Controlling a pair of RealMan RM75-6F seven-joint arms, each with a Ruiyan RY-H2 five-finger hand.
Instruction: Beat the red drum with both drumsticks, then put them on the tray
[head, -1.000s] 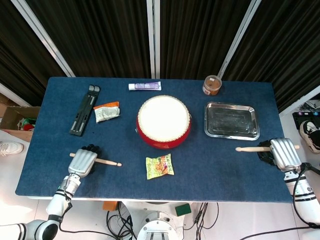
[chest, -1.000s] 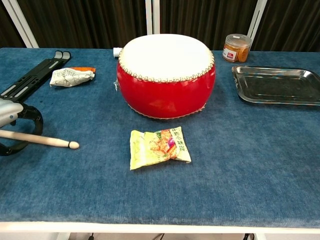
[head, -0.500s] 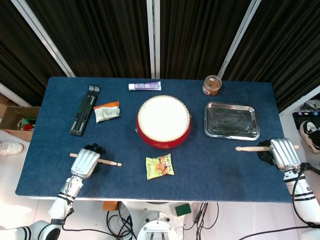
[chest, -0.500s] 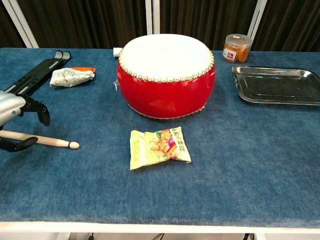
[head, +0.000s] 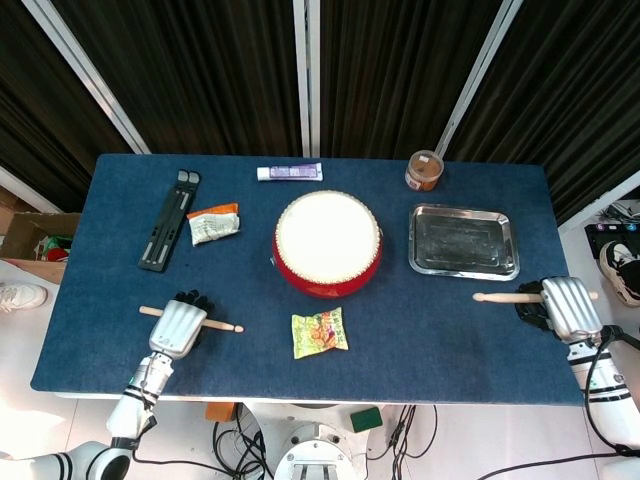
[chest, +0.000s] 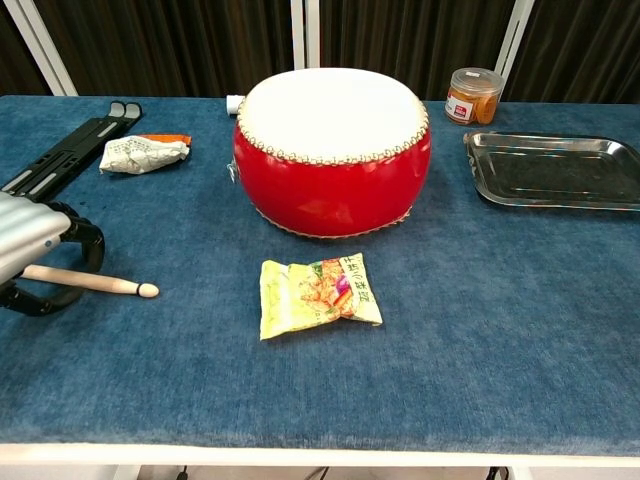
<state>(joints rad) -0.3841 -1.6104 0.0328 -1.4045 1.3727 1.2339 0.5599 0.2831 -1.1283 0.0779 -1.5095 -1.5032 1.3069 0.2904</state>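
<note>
Red drum (head: 328, 243) mid-table, tray (head: 463, 241) just right of it. Left of drum — left hand (head: 180, 325), fingers curled round left drumstick (chest: 105, 285). Right of tray — right hand (head: 567, 306) over right drumstick (head: 505, 296); finger state unclear.

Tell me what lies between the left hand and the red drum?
Only bare blue cloth; the head view shows left hand and red drum with nothing between.
</note>
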